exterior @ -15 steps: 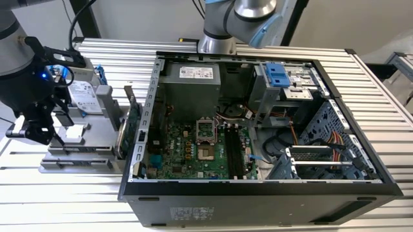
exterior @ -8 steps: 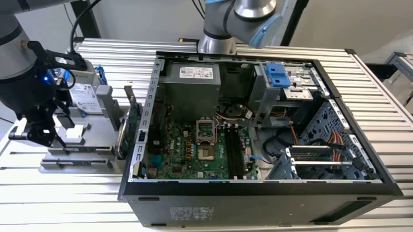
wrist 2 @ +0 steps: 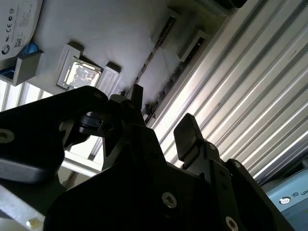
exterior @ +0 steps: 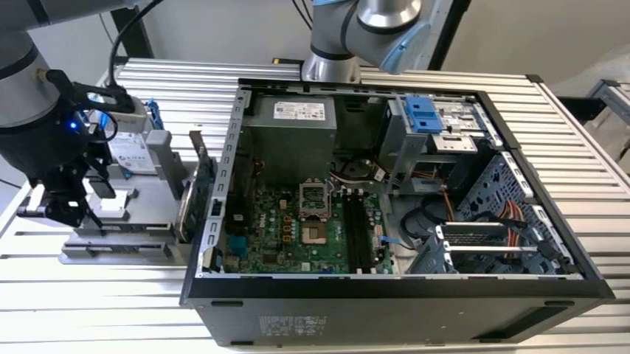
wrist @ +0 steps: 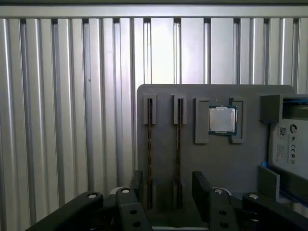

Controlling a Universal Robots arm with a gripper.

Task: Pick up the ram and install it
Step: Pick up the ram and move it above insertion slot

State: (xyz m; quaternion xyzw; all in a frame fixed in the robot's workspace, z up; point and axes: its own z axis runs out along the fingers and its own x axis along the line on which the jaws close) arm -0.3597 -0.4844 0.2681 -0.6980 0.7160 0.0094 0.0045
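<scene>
Your gripper (exterior: 71, 215) hovers over the grey tray (exterior: 128, 247) on the table (exterior: 99, 317), at nine o'clock from the open computer case (exterior: 394, 295), fingers (wrist: 201, 185) spread wide and empty, the ram (wrist: 179, 154) standing on edge in its tray slot beneath their gap, beside a twin stick (wrist: 149, 154).

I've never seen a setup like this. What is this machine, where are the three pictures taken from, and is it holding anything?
This is a robot arm ending in a two-fingered gripper. The exterior view, from a camera off the arm, shows an open computer case on a ribbed metal table, a grey parts holder beside it. Both wrist views come from cameras riding on the arm. The holder carries a ram stick, a second stick, a processor chip and a hard drive. The gripper hangs open above the sticks, holding nothing.
</scene>
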